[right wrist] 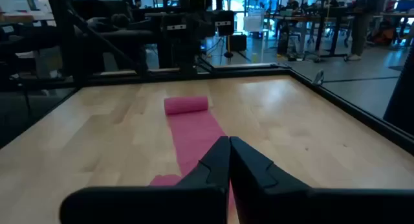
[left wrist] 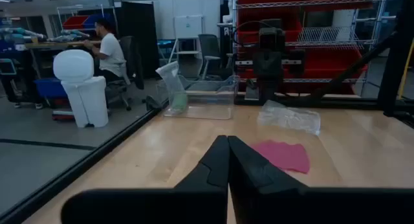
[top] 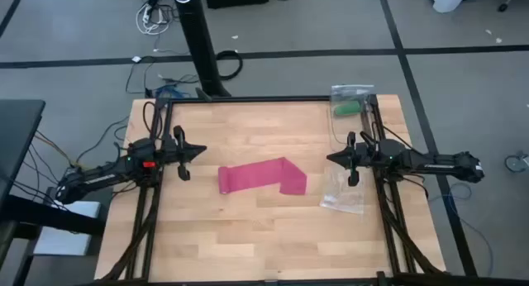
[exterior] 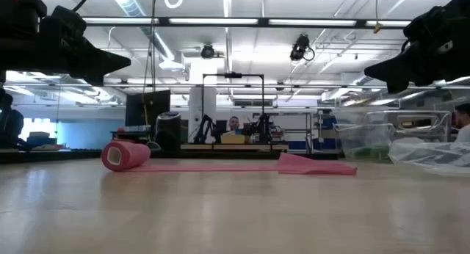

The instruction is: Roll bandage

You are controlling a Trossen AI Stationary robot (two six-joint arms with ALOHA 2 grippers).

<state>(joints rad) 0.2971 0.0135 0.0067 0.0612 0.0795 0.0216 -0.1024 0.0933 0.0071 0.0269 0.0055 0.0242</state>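
The magenta bandage [top: 260,177] lies flat on the wooden table's middle. Its left end is wound into a small roll [exterior: 123,155] resting on its side, and its right end [top: 293,181] is slightly rumpled. My left gripper [top: 202,150] hovers shut to the left of the roll, above the table, pointing toward the table's right. My right gripper [top: 329,159] hovers shut just right of the bandage's loose end, pointing left. In the right wrist view the roll [right wrist: 186,105] and strip lie beyond my shut fingers [right wrist: 220,160]. Neither gripper touches the bandage.
A clear crinkly plastic bag [top: 345,189] lies on the table under my right gripper. A green roll in another clear bag [top: 347,109] stands at the far right corner. Black frame rails [top: 248,99] edge the table. A person sits in the room beyond [left wrist: 111,50].
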